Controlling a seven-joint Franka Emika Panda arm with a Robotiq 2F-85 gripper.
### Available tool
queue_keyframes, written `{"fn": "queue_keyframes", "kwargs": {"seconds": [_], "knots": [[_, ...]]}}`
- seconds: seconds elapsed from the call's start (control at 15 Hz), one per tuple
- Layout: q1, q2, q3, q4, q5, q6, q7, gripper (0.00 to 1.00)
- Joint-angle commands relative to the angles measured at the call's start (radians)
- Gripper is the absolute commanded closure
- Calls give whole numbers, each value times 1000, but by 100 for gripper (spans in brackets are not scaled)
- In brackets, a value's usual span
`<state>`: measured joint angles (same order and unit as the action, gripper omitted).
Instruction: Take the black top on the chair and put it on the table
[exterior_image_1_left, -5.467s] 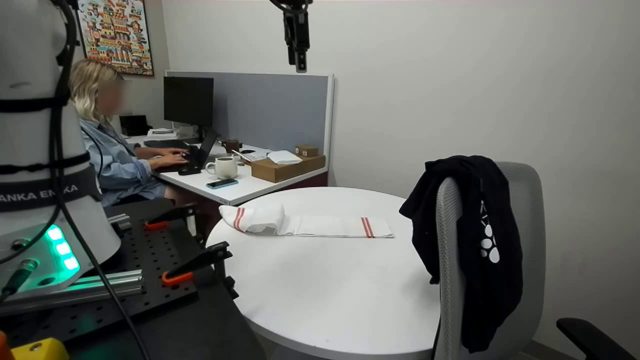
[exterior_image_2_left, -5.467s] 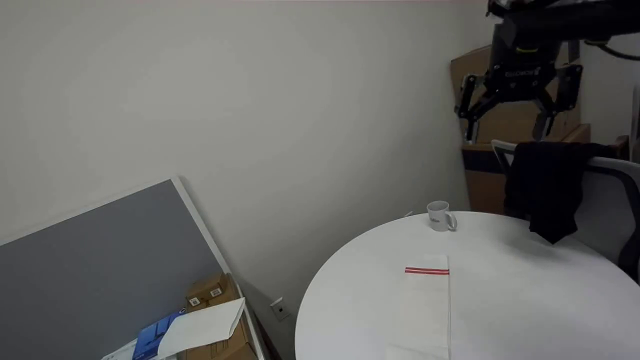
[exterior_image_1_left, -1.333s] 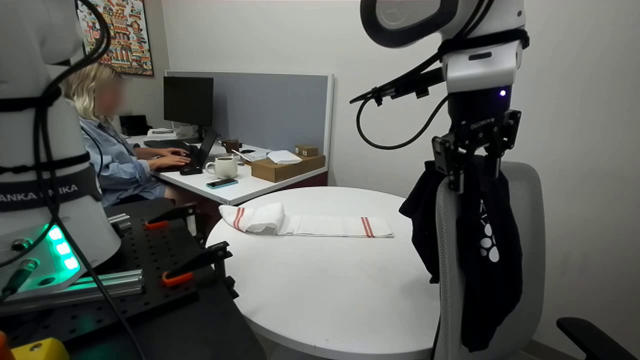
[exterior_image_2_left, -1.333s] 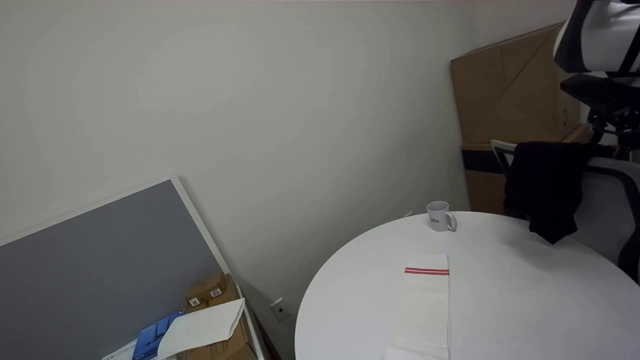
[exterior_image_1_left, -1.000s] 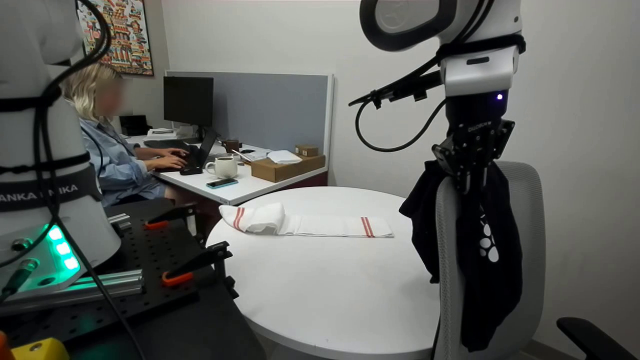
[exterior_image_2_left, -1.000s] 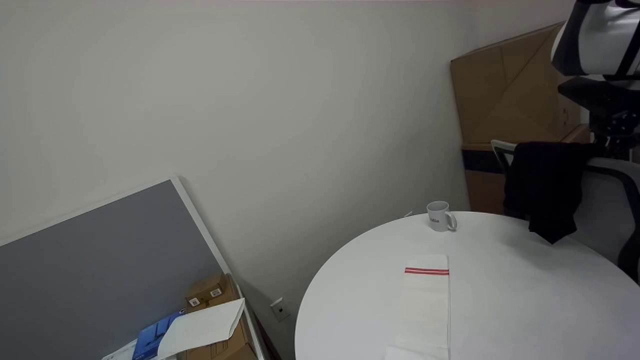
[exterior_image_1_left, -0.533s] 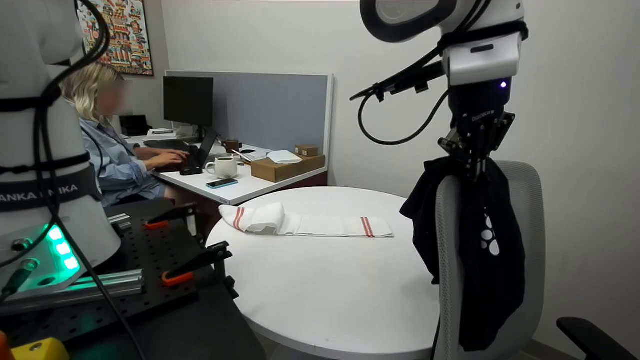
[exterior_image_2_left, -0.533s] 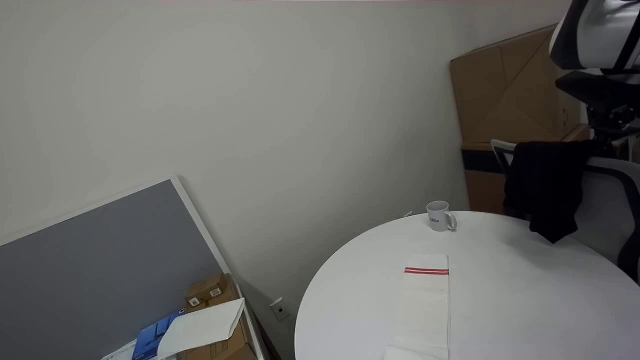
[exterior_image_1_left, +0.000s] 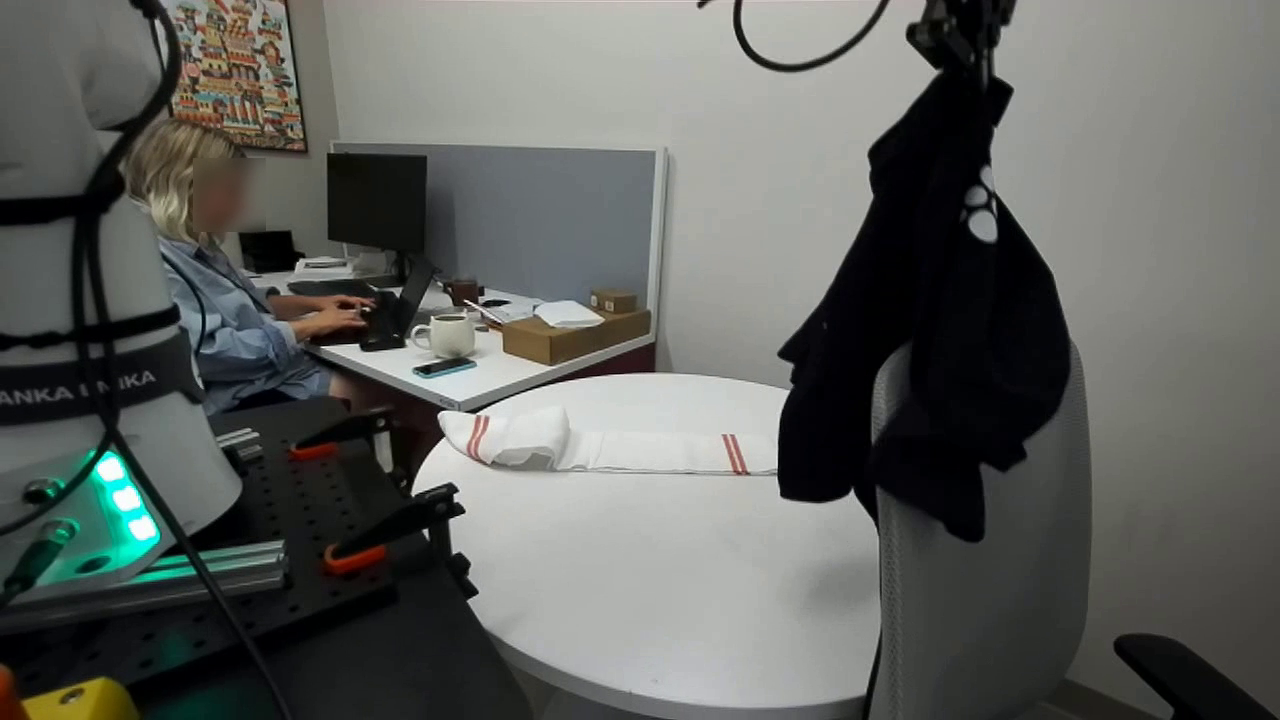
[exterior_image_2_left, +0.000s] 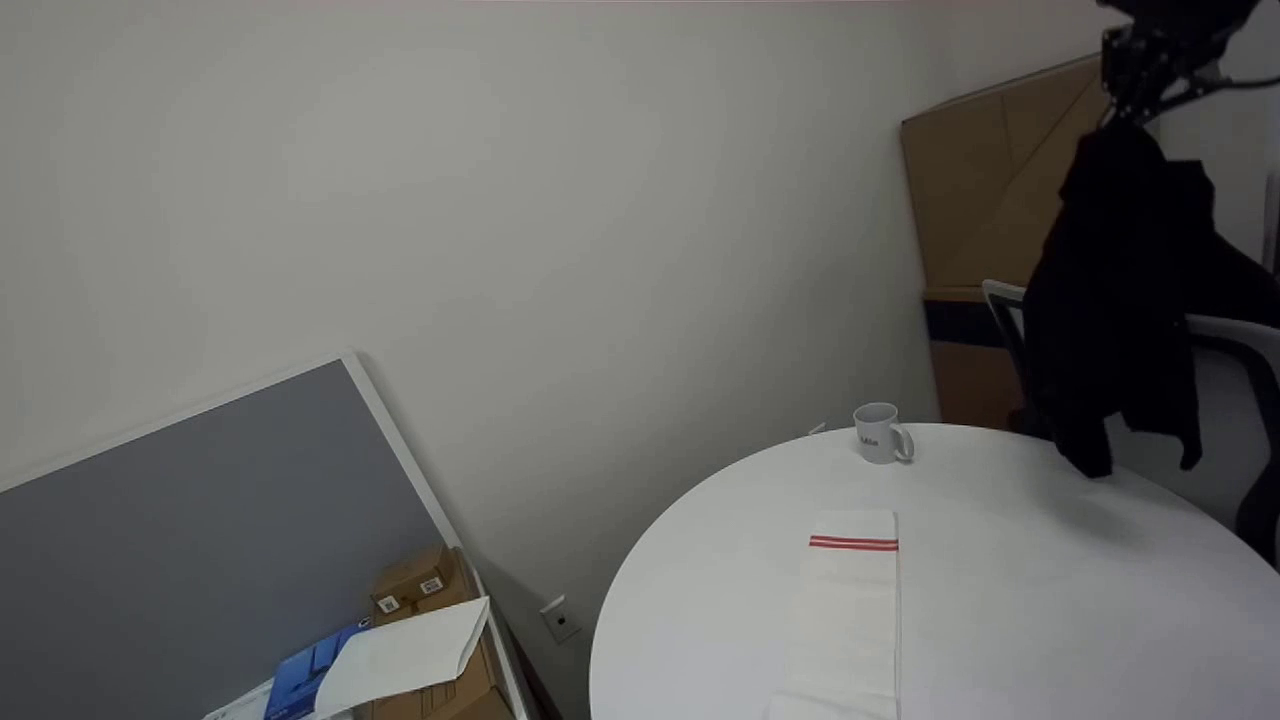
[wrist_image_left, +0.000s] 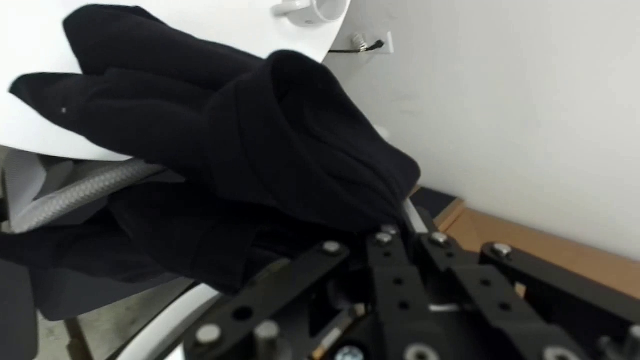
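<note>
My gripper (exterior_image_1_left: 985, 78) is shut on the upper end of the black top (exterior_image_1_left: 930, 290), high above the chair (exterior_image_1_left: 1035, 570). Gathered fabric hangs below the fingers, and its lower folds fall on both sides of the grey backrest. White print marks show near the top of the cloth. In the wrist view the black top (wrist_image_left: 240, 130) bunches at the fingertips, which are partly covered by it. The round white table (exterior_image_1_left: 680, 590) stands beside the chair; in an exterior view a lower tip of the fabric hangs over the table's edge (exterior_image_2_left: 1010, 432).
A white cloth with red stripes (exterior_image_1_left: 650, 452) lies on the table, and a white mug (exterior_image_2_left: 877, 435) stands near its rim. A person (exterior_image_1_left: 250, 290) sits at the cluttered desk (exterior_image_1_left: 480, 375). Cardboard boxes (exterior_image_2_left: 1010, 190) are stacked behind the chair. A dark armrest (exterior_image_1_left: 1190, 680) sticks out.
My gripper has closed on the black top and risen well above the backrest. The fabric has come up with it, stretching into a hanging bundle; its lower ends have lifted.
</note>
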<state>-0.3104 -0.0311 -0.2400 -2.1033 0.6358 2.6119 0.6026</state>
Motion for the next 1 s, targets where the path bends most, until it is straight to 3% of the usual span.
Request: {"fn": "queue_keyframes", "kwargs": {"seconds": [0.0, 0.4, 0.67, 0.93], "knots": [[37, -163, 3, 29, -26, -126, -65, 93], [121, -321, 36, 206, -16, -421, -98, 94], [195, -324, 32, 318, 50, -592, -176, 93], [174, -340, 58, 286, 26, -576, -141, 93]]}}
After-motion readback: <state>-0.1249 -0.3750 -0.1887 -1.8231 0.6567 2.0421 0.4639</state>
